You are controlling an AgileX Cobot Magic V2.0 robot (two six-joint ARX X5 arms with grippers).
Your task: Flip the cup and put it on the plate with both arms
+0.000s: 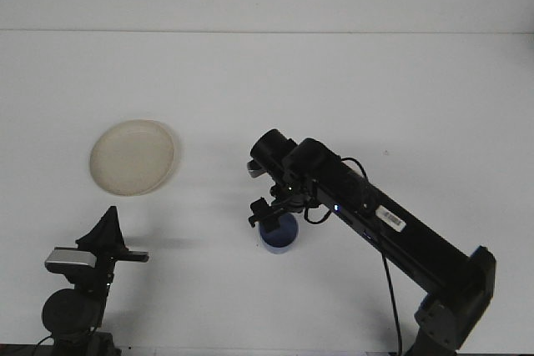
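The blue cup stands on the table, well right of the plate, directly beneath the right end effector; its grip state cannot be told. The left end effector is farther off.

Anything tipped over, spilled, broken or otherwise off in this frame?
Nothing stands out. The small blue cup sits on the white table beneath the right end effector, with no spill visible. The round cream plate lies flat and empty, far left. The left end effector waits apart.
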